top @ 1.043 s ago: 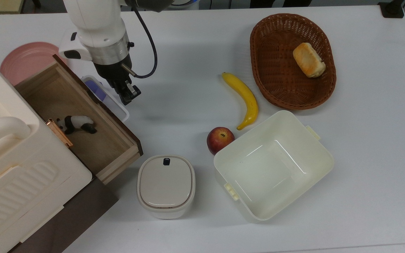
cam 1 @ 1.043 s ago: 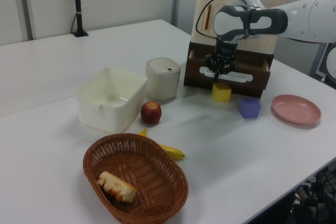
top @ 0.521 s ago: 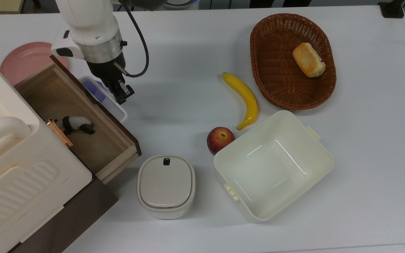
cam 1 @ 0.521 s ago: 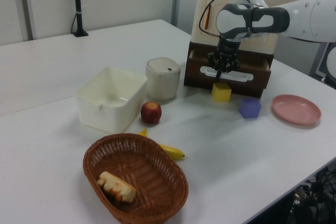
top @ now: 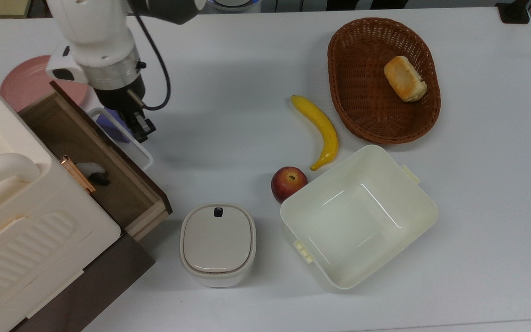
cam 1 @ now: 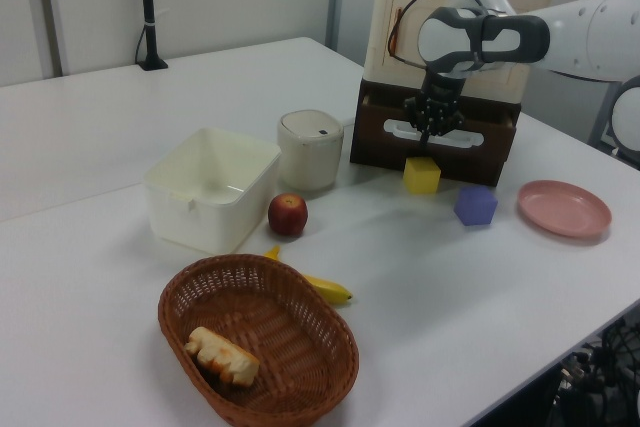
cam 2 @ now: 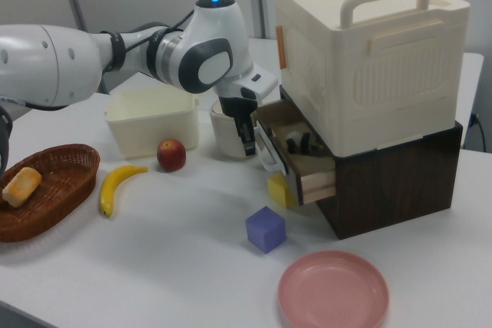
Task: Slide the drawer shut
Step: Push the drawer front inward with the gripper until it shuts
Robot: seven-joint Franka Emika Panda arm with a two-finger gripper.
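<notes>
Pressing at the white handle, the gripper sits against the drawer front, fingers drawn narrow with nothing held. Drawer sticks partway out of the dark cabinet, which lies toward the top view's lower left, so the push runs that way; a small toy inside is half hidden
</notes>
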